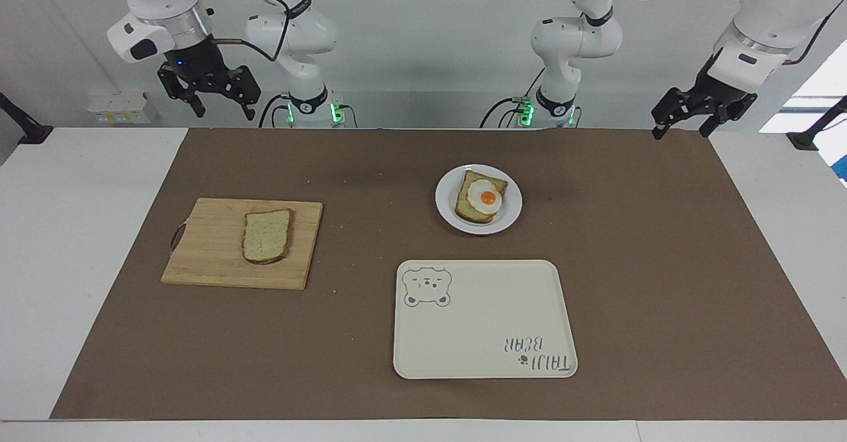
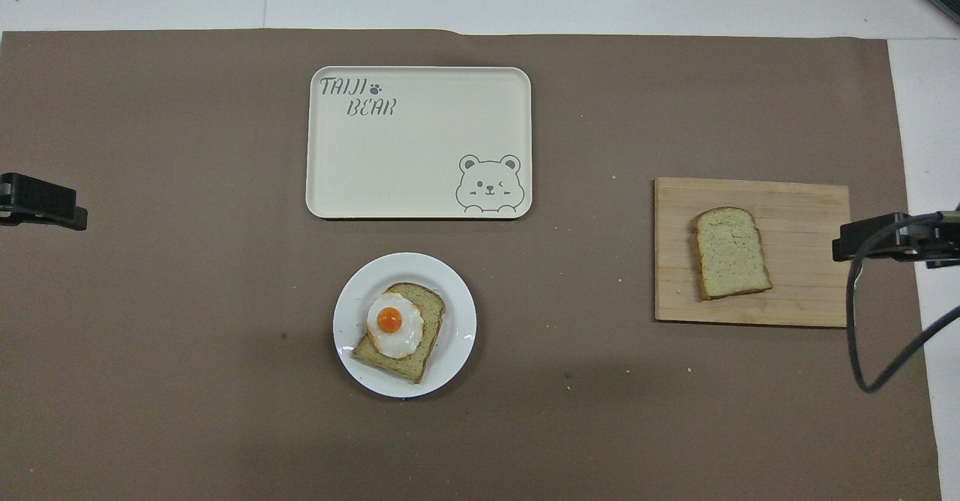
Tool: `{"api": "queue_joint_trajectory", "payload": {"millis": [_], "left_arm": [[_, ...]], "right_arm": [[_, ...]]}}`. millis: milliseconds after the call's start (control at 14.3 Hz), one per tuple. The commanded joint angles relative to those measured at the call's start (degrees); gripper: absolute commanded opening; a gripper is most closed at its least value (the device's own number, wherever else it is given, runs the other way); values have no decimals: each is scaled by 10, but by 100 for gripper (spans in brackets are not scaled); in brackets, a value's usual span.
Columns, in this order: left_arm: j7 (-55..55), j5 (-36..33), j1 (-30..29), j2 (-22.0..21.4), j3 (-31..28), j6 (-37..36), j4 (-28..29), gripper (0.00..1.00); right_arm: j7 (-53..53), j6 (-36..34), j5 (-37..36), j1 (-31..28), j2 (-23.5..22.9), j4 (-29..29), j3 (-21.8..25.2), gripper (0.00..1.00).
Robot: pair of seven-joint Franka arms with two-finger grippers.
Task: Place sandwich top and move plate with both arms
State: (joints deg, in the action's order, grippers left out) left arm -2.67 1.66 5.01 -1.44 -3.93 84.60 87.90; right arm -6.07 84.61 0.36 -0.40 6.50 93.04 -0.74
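Note:
The sandwich top (image 1: 267, 235) (image 2: 730, 252), a plain slice of bread, lies flat on a wooden cutting board (image 1: 205, 250) toward the right arm's end of the table. The small white plate (image 1: 446, 205) (image 2: 456, 336) sits near the middle and carries a bread slice with a fried egg (image 1: 482, 198). My right gripper (image 1: 223, 112) (image 2: 870, 237) hangs open in the air high over the board's handle end. My left gripper (image 1: 681, 128) (image 2: 45, 211) hangs open over the middle of the mat's edge at the left arm's end. Neither holds anything.
A cream rectangular tray with a bear drawing (image 1: 483, 323) (image 2: 420, 141) lies farther from the robots than the plate. A brown mat (image 1: 628, 263) covers most of the table. A black cable (image 2: 862, 336) loops down from the right gripper.

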Motion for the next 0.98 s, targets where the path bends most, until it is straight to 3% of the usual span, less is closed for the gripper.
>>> {"api": "queue_joint_trajectory", "payload": {"millis": [0, 906], "left_arm": [[7, 7, -6, -5, 1, -5, 3, 100], [7, 7, -6, -4, 1, -5, 3, 100]], "right_arm": [[14, -6, 6, -11, 7, 0, -4, 100], [30, 64, 4, -32, 4, 15, 12, 100]]}}
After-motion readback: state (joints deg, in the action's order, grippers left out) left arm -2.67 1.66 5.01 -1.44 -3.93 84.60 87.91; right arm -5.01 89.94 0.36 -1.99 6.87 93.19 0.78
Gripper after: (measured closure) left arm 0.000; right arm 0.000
